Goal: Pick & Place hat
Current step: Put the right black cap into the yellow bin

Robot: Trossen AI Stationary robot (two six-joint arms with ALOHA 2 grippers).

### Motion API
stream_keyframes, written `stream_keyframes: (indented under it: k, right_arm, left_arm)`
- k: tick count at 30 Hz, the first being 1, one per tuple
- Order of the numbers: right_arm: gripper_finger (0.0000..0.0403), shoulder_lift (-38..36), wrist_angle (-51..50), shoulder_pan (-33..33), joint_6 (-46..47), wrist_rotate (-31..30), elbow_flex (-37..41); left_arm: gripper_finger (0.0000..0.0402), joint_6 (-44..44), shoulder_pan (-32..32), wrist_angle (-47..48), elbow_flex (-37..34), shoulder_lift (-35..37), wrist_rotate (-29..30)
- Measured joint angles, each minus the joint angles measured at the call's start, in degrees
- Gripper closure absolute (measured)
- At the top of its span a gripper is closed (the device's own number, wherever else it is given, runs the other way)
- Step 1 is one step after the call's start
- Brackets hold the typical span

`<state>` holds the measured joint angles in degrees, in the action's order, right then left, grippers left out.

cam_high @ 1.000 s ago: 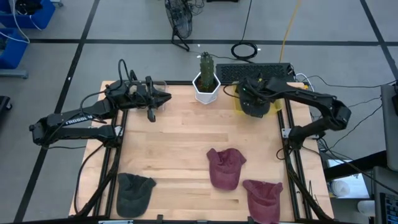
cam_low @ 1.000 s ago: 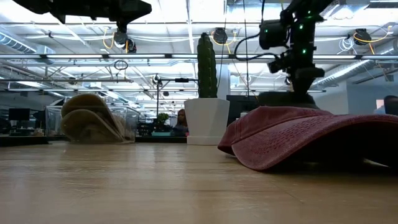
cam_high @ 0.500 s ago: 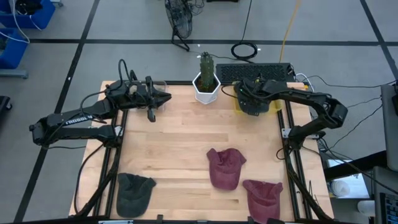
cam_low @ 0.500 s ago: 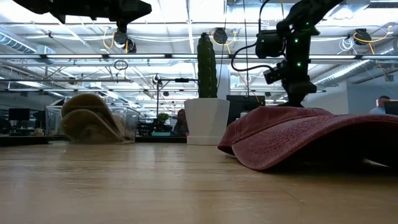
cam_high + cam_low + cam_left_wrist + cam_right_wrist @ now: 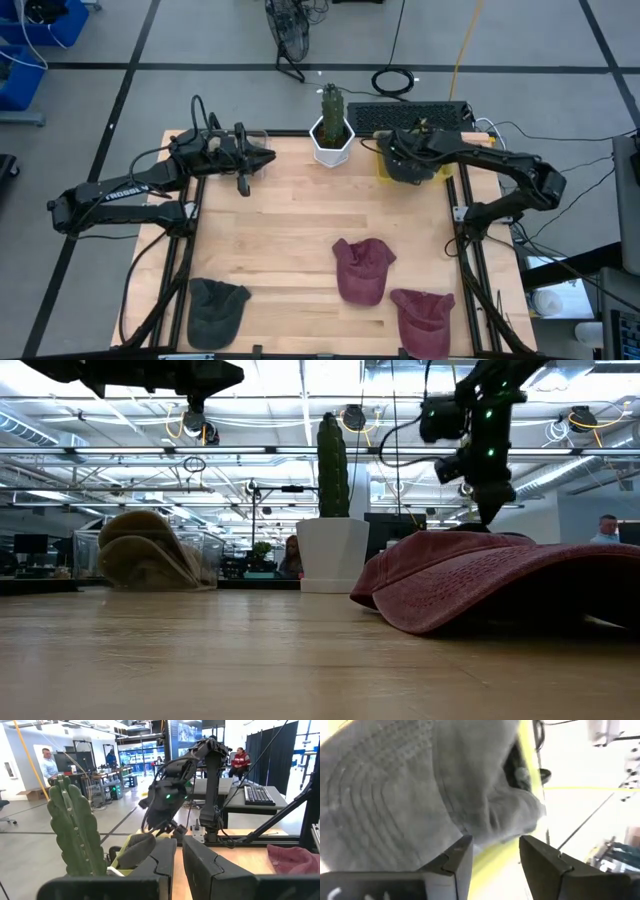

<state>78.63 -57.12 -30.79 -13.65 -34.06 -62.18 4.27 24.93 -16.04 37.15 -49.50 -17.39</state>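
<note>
Grey floor tiles surround the wooden desk (image 5: pixel 290 230), and beyond it the low view shows an open workshop with ceiling trusses and lights. At 12 o'clock on the desk stands a white pot with a tall green cactus (image 5: pixel 331 125). Just beside it, toward 1 o'clock, sits a yellow bin (image 5: pixel 384 170), and the right gripper (image 5: pixel 400 160) hangs directly over it. Its wrist view looks down on a grey hat (image 5: pixel 420 785) lying against the yellow wall of the bin; the two dark fingers (image 5: pixel 547 862) stand spread with a clear gap between them, and nothing is pinched there.

Three more hats lie on the near part of the desk: a maroon hat (image 5: pixel 360 268) at about 5 o'clock, a second maroon hat (image 5: pixel 424 318) near the 4 o'clock corner, and a dark hat (image 5: pixel 216 308) at the 7 o'clock corner. In the low view the nearer maroon hat fills the right side, brim resting on the wood.

At 11 o'clock the left gripper (image 5: pixel 262 158) waits above the desk, next to a clear container (image 5: pixel 256 140). Its fingers (image 5: pixel 160 862) are nearly pressed together, only a thin slit between them, holding nothing. A black computer case stands behind the bin, off the desk
</note>
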Motion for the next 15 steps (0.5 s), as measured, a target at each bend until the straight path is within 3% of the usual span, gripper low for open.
stream_keyframes:
  k: [3,8,11,15]
  right_arm:
    - [0.0253,-4.54,-0.07,2.02,3.17,1.84,-0.02]
    - [0.0260,-11.85,-0.63,5.26,10.45,16.67,0.34]
    - [0.0268,-14.98,-0.50,9.07,13.20,17.07,3.77]
    - [0.0274,-18.35,0.46,14.16,11.96,13.22,11.40]
  left_arm:
    - [0.0355,0.00,0.02,-0.02,0.00,0.00,0.00]
    - [0.0355,-0.09,0.00,-0.02,0.00,0.00,0.00]
    - [0.0355,-0.28,0.02,-0.02,0.00,0.00,0.00]
    - [0.0355,-0.52,0.02,-0.02,0.00,0.00,-0.02]
